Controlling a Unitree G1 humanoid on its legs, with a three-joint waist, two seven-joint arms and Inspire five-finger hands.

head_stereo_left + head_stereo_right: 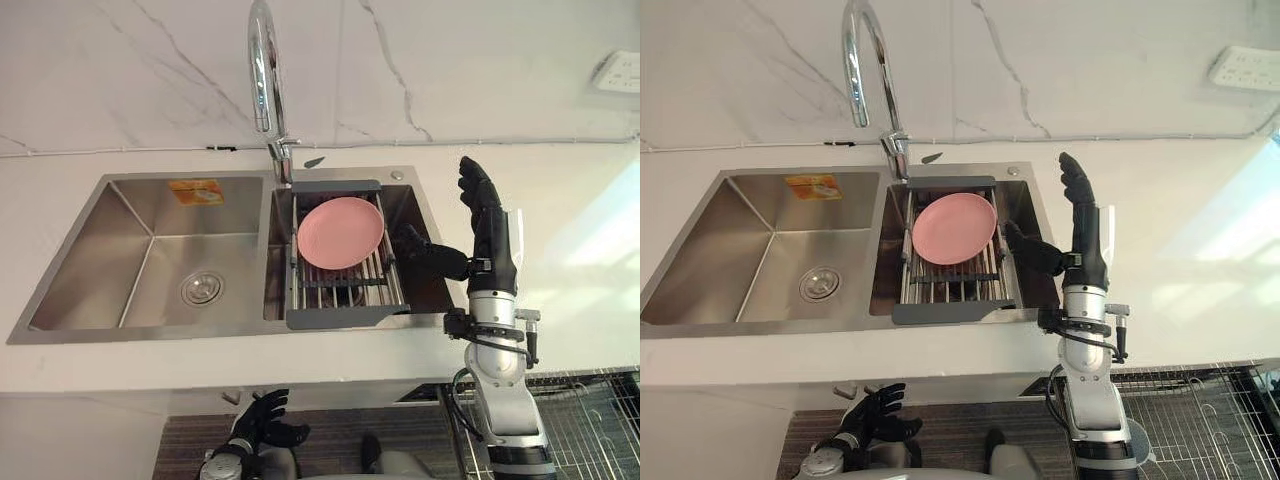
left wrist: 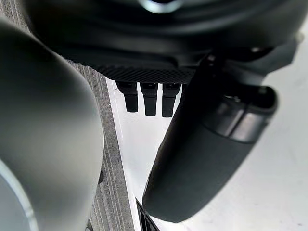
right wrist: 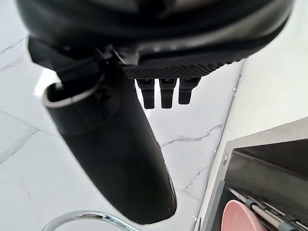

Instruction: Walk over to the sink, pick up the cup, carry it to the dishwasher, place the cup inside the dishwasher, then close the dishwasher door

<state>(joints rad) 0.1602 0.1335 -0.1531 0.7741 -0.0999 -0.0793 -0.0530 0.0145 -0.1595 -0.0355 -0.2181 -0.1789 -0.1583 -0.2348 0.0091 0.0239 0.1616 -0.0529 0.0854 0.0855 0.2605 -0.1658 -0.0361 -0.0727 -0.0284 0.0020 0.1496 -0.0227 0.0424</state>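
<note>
With your right hand point(image 1: 487, 225) open and empty above the table point(image 1: 580, 300) just right of the sink point(image 1: 110, 240), you had to find the cup first, since I could not tell it apart unless it was the pale shape point(image 1: 517, 236) beside that hand, and only then lower with the thumb spread.

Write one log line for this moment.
right hand: open, raised by sink | left hand: open, low | plate: in rack
</note>
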